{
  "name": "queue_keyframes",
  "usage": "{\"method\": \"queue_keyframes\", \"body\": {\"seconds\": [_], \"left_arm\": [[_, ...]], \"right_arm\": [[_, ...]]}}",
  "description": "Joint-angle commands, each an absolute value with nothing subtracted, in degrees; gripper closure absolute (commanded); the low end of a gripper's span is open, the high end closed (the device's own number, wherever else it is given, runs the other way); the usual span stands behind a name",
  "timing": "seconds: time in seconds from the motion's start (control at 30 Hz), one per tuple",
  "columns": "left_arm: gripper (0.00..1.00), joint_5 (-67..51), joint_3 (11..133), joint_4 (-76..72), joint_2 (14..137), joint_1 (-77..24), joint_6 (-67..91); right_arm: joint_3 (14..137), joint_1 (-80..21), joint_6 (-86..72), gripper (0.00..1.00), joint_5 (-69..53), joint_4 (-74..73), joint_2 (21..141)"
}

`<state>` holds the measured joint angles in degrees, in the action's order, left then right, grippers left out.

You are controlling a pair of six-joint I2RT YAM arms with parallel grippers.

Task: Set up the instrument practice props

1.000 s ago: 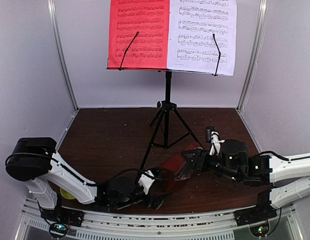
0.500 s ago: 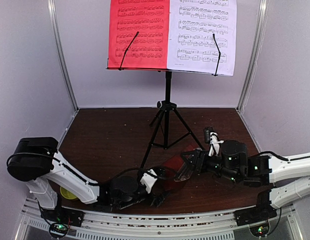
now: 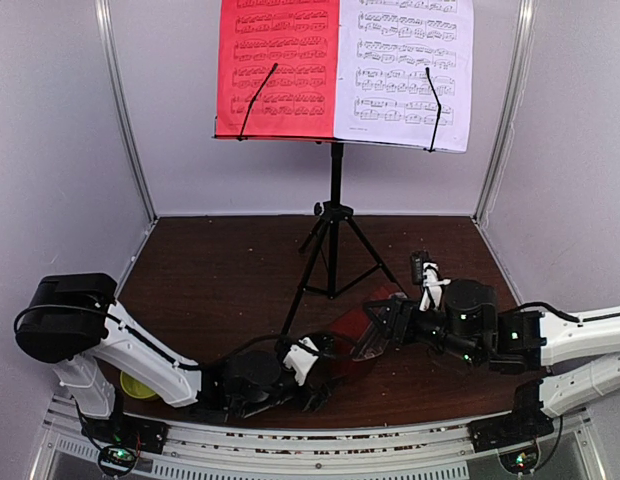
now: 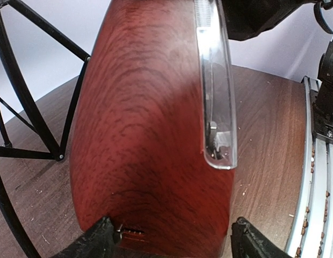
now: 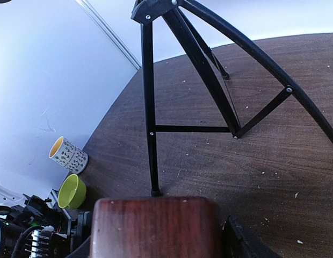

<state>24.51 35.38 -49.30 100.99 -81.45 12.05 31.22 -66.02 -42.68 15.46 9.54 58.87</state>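
The left pincer [image 4: 172,239] is seen low at the bench's near edge, its two tips set against opposite sides of the dark-red metronome [image 4: 145,134] near its base. The tips are cut off by the lower edge of the wrist view, so it cannot be told whether they are clamped or merely resting there. The metronome is held tilted just beyond, between the two arms, with its clear cover [image 4: 216,97] seen edge-on along one face. The right pincer [image 3: 378,330] is clenched on the metronome's other end, the wooden body filling the gap between its fingers.

At the near left corner, a small lime-green bowl [image 5: 72,191] is set beside the left arm; in the overhead view it is largely hidden behind that arm. Its green inner wall and outer side are shown. Just behind it a patterned mug [image 5: 68,155] is stood upright by the wall, and only a strip of its orange inside is visible, so its contents cannot be made out.

Farther back, the black music stand [image 3: 335,215] is planted on the brown bench [image 3: 220,280] on its three legs. On its desk, a red music sheet [image 3: 278,65] and a white music sheet [image 3: 405,65] are held side by side, each by a thin black wire arm. The desk is hidden behind them, and their upper parts are cut off by the frame.
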Motion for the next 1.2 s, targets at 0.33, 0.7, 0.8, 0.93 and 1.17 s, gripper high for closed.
{"method": "queue_keyframes", "body": {"seconds": [0.33, 0.7, 0.8, 0.93, 1.17], "left_arm": [[0.31, 24.2, 36.5, -50.1, 102.2, -81.7, 11.7], [0.33, 24.0, 36.4, -50.5, 102.3, -81.7, 11.6], [0.34, 24.0, 36.2, -50.7, 102.2, -81.7, 11.6], [0.36, 24.2, 35.8, -51.4, 102.2, -81.7, 11.9], [0.23, 25.5, 34.8, -52.1, 101.0, -81.7, 12.3]], "right_arm": [[33.9, -66.4, -43.6, 1.0, 16.7, 16.7, 56.7], [33.7, -66.4, -43.7, 1.0, 16.6, 16.4, 56.6], [33.6, -66.4, -43.9, 1.0, 16.7, 16.3, 56.9], [33.4, -66.4, -44.2, 1.0, 16.6, 16.3, 57.2], [34.2, -67.0, -44.0, 1.0, 18.2, 14.5, 58.2]]}}
